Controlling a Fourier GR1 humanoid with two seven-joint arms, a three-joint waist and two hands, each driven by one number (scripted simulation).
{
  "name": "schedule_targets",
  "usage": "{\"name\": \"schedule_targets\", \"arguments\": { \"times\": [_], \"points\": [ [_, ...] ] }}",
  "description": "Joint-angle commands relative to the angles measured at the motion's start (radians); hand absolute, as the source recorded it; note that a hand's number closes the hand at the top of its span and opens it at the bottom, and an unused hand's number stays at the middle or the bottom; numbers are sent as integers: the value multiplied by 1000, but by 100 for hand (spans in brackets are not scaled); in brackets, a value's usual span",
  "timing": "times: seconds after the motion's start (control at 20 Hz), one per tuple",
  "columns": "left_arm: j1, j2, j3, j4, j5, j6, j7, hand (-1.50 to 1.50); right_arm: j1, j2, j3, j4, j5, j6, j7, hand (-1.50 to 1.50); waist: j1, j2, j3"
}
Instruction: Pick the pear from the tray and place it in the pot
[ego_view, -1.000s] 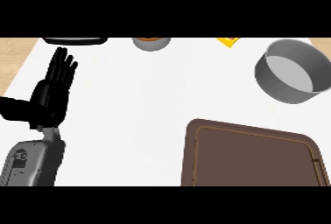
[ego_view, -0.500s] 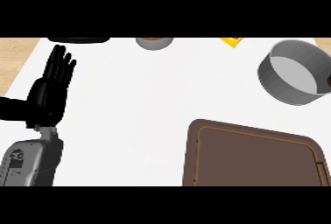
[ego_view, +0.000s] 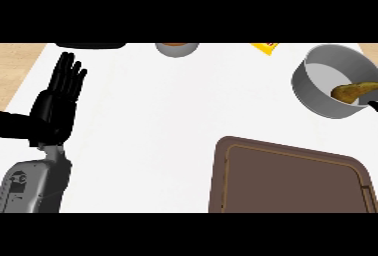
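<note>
White surface (ego_view: 170, 105) with tray, pot and items at the far edge

A brown rectangular tray (ego_view: 291, 182) is set on the near right of the surface, and a grey pot (ego_view: 321, 92) stands beyond it by the right edge. Along the far edge, a dark flat object (ego_view: 92, 45) at left, a small grey bowl (ego_view: 177, 49) in the middle and a yellow item (ego_view: 266, 48) to the right are partly cut off. A wooden strip (ego_view: 18, 65) is seen at left.

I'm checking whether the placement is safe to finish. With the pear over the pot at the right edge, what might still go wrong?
1. The pear lies near the pot's right rim, not its middle, so it might catch on the rim.
2. Of the right hand, only a dark tip shows at the frame edge; its hold cannot be checked.
</note>
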Motion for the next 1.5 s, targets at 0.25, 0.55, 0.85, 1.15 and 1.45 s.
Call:
{"name": "schedule_targets", "arguments": {
  "times": [0.25, 0.55, 0.85, 1.15, 1.45],
  "points": [
    [-39, 6, 19, 46, -2, 7, 2, 0, -87, -25, -172, 57, -200, 103, -36, -150, -14, 1, 2],
    [-19, 3, 16, 24, 13, -12, -1, 0, -62, -112, -282, 91, -320, 196, -51, -150, -10, 2, 3],
    [9, -1, 13, 15, 5, -17, -39, 0, 47, -185, -371, 111, -414, 273, -148, -150, -8, 5, 6],
    [-35, 10, 6, 1, 6, -13, 29, 0, 100, -244, -403, 124, -452, 330, -160, -150, 0, 6, 7],
    [-5, -2, 4, -4, -2, -6, 4, 0, 175, -316, -441, 138, -492, 405, -168, -150, 0, 6, 9]
  ]
}}
